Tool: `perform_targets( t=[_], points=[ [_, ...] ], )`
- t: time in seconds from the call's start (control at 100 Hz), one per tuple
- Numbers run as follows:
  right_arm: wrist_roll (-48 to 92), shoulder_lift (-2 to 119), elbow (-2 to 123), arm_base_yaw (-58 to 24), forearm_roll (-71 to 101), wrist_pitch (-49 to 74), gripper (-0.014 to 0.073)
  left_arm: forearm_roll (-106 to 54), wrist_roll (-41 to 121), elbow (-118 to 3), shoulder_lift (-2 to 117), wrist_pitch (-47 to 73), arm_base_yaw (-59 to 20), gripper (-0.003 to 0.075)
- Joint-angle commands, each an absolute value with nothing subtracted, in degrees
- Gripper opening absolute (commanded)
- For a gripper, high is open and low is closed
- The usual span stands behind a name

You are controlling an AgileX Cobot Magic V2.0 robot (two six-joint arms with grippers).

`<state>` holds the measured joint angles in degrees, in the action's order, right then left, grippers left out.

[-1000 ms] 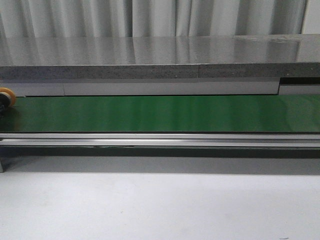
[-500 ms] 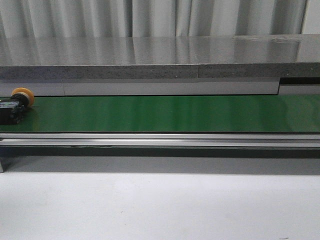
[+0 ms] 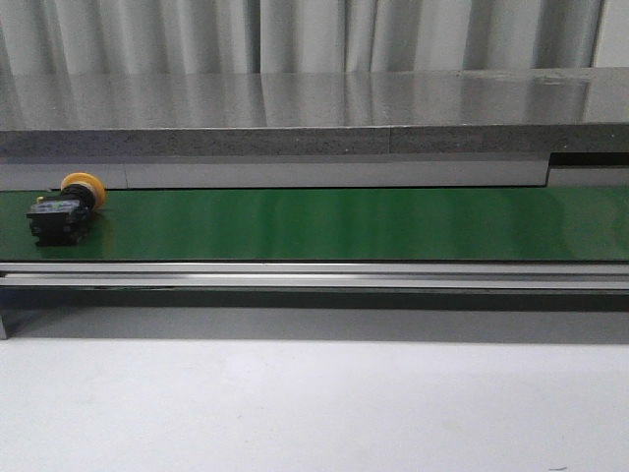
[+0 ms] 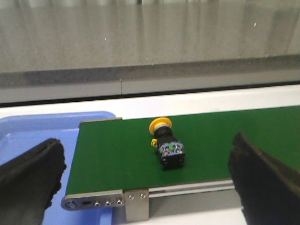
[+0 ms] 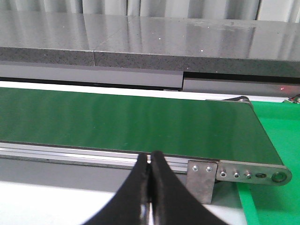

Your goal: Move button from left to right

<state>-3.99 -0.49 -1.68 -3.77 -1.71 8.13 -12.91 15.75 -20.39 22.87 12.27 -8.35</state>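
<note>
1 button (image 3: 61, 210) lies on its side near the green belt's (image 3: 344, 223) left end; left gripper (image 4: 145, 180) is spread wide, right gripper (image 5: 150, 187) clenched on nothing.

You'll find no readable text, label or number anywhere; the button's (image 4: 168, 146) tiny marks are illegible.

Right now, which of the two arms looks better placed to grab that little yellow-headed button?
Probably the left. Its gripper is open, fingers either side of the button on the belt's left end. The right gripper is shut, facing the far end.
</note>
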Motion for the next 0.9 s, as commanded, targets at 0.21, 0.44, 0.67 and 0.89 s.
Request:
perform_targets(
  t=[0.21, 0.44, 0.67, 0.89],
  points=[
    [-3.6, -1.5, -1.7, -3.8, -2.4, 3.3, -0.0121, -13.1, 15.7, -17.5, 13.1, 5.2, -8.7, 0.0677],
    [-3.6, -1.5, -1.7, -3.8, -2.4, 3.3, -0.0121, -13.1, 15.7, -15.2, 13.1, 4.2, -8.7, 0.0655],
    [-3.6, -1.5, -1.7, -3.8, -2.4, 3.3, -0.0121, -13.1, 15.7, -13.9, 13.1, 4.3, -8.7, 0.0358],
    [-3.6, -1.5, -1.7, -3.8, -2.4, 3.3, -0.0121, -13.1, 15.7, -13.0, 13.1, 4.3, -8.7, 0.0007]
  ],
)
